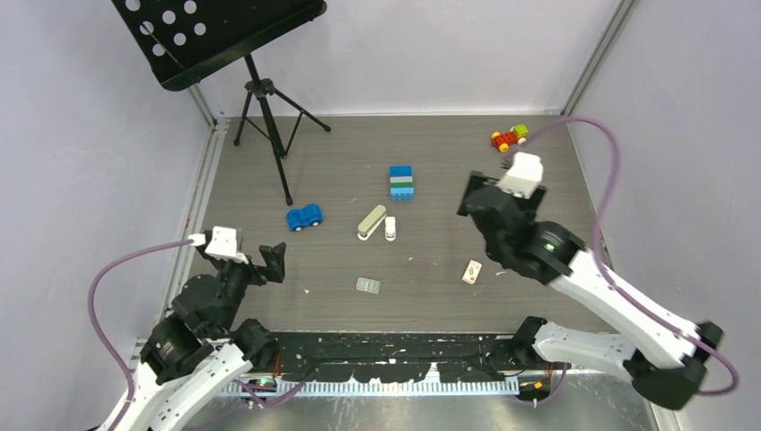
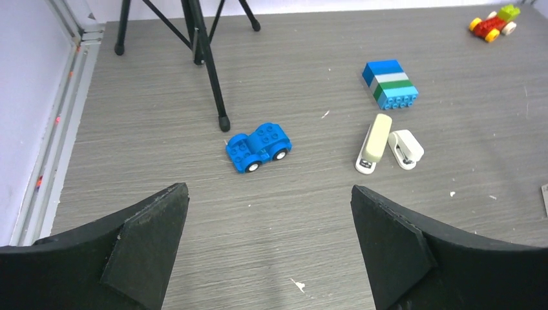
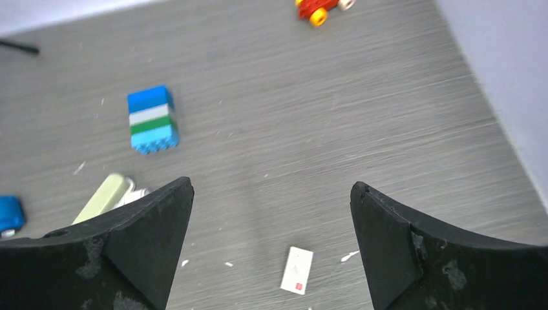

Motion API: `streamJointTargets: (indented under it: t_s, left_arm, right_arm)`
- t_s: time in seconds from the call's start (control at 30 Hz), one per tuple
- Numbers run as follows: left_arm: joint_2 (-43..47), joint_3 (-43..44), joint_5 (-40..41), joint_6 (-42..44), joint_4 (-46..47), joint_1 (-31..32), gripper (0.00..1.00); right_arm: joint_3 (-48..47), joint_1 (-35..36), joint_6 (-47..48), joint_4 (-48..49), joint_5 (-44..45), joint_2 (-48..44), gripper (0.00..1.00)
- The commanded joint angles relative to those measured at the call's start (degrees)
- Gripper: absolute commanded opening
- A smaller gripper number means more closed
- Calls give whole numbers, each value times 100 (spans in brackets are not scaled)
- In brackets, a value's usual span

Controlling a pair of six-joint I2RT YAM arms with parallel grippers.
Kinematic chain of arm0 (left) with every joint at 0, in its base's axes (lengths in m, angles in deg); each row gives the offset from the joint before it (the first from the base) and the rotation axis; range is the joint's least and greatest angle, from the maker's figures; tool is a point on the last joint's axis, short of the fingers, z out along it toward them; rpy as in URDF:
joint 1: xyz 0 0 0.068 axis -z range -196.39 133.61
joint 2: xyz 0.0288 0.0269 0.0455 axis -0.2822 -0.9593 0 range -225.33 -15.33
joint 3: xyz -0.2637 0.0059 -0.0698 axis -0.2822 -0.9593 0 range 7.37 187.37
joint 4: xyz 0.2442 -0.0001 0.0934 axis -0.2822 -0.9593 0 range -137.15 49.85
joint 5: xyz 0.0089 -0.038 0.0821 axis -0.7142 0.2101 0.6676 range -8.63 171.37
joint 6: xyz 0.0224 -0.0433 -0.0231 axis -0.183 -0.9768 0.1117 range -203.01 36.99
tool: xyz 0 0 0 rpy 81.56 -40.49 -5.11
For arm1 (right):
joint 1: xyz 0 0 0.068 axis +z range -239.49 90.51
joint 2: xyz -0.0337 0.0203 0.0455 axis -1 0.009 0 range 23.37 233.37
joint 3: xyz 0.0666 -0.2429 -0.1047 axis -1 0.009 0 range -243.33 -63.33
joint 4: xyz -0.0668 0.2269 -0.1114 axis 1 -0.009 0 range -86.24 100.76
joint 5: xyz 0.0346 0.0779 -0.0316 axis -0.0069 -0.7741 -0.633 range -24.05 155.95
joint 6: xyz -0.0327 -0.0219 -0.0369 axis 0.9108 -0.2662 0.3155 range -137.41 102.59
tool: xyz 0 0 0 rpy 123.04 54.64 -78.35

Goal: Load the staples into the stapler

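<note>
The stapler (image 1: pixel 371 222), beige-grey over a white base, lies mid-table beside a small white curved piece (image 1: pixel 390 228). It also shows in the left wrist view (image 2: pixel 375 143) and, partly hidden behind a finger, in the right wrist view (image 3: pixel 103 197). The staples (image 1: pixel 368 285), a small silvery-grey strip, lie nearer the front; a finger hides them in the left wrist view (image 2: pixel 545 197). The tiny white red-marked box (image 1: pixel 472 271) (image 3: pixel 297 270) lies below my right gripper (image 1: pixel 473 197) (image 3: pixel 271 186), which is open and empty. My left gripper (image 1: pixel 272 263) (image 2: pixel 269 188) is open and empty at front left.
A blue toy car (image 1: pixel 304 216) (image 2: pixel 258 146) sits left of the stapler. A blue, white and green block stack (image 1: pixel 401 181) (image 2: pixel 389 84) (image 3: pixel 152 119) lies behind it. A red and yellow toy vehicle (image 1: pixel 509 137) is at back right. A music stand tripod (image 1: pixel 265 117) stands back left.
</note>
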Motion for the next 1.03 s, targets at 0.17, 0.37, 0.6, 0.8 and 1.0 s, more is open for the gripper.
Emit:
streamJointTargets:
  t_s: [0.17,0.37,0.6,0.8,1.0]
  left_arm:
    - [713,-210,744,76,646,-32,100]
    - [872,-302,920,112,669,-32,100]
    - [629,-390,931,265,900,-32,100]
    - [276,-351,551,321,879,-56,100]
    - [276,-325,286,262,867,-191,100]
  right_arm:
    - [58,-11,116,-1370,1633,-2079,96]
    - [30,-17,284,-1648,1802,-3135,96]
    - [431,-17,645,-1145,1789,-3930,96]
    - [525,-17,785,-1004,1842,-4072,96]
    - [586,-16,955,-865,1890,-3782,96]
